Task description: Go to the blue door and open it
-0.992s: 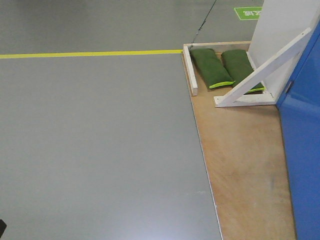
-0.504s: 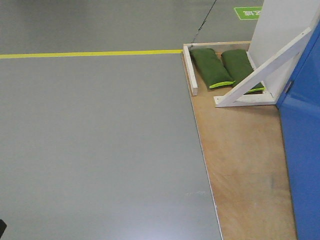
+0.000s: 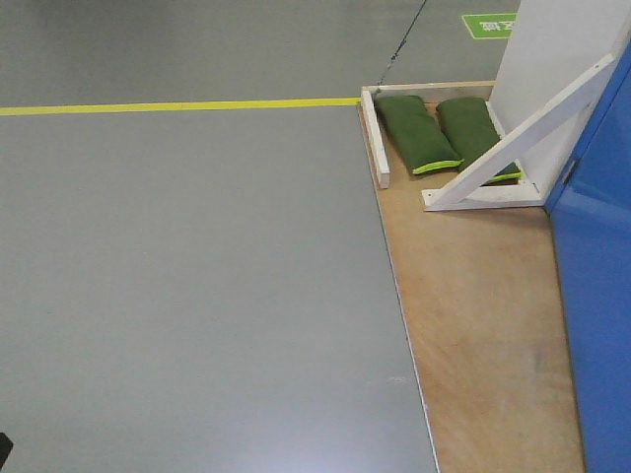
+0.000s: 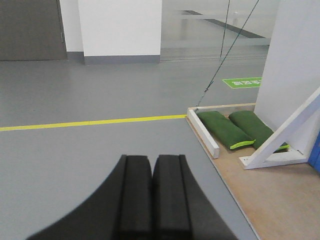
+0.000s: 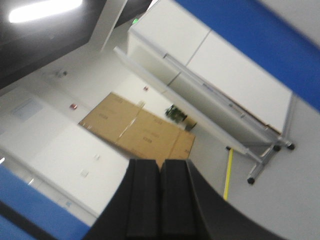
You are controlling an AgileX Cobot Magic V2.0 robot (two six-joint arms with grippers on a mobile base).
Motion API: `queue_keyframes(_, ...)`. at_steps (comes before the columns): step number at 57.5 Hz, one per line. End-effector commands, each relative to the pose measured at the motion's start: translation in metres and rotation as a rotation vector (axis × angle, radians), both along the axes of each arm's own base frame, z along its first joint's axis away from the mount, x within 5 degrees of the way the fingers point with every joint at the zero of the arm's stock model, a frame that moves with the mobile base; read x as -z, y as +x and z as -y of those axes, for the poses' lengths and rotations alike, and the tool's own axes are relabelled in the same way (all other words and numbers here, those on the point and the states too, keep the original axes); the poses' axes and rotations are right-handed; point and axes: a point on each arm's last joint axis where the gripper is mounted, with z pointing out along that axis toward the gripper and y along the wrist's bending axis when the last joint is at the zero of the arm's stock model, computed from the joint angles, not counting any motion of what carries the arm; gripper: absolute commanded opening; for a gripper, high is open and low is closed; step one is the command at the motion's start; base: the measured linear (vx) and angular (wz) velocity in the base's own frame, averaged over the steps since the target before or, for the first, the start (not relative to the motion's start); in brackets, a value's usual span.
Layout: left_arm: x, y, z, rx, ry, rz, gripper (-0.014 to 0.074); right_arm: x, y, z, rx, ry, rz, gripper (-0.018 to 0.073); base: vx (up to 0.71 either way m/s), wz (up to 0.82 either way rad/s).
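Location of glossy bright-blue door panel: far right edge of front view, on plywood base board, just beside white wooden diagonal brace. Wrist views: left end effector pressed together, holding nothing; right end effector likewise.

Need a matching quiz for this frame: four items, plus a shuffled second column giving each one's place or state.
Items
1. glossy blue door panel
2. pair of dark green sandbags
3. thin yellow floor line
4. left gripper

Descriptions
a. shut, pads together, holding nothing
b. at the right edge of the front view
c. lying on the plywood base
d. running across the grey floor, left of the plywood base

Pairs: 1-b, 2-c, 3-d, 4-a
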Motion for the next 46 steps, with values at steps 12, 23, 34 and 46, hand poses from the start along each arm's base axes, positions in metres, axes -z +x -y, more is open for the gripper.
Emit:
queue_keyframes(12,-0.017,-0.001,0.000,0.002,-0.025,0.124,0.0073,-0.028,0.005,-0.025,-0.185,-0.107,0.039,-0.0001,0.00,0.00)
queue_keyframes(23,-0.017,-0.001,0.000,0.002,-0.025,0.124,0.0073,-0.029,0.009,-0.027,-0.231,-0.119,0.035,-0.0001,0.00,0.00)
queue_keyframes(34,-0.017,-0.001,0.000,0.002,-0.025,0.124,0.0073,-0.038,0.011,-0.042,-0.320,-0.165,0.034,-0.0001,0.00,0.00)
queue_keyframes(46,-0.017,-0.001,0.000,0.002,-0.025,0.124,0.0073,-0.050,0.007,-0.060,-0.363,-0.216,0.041,-0.0001,0.00,0.00)
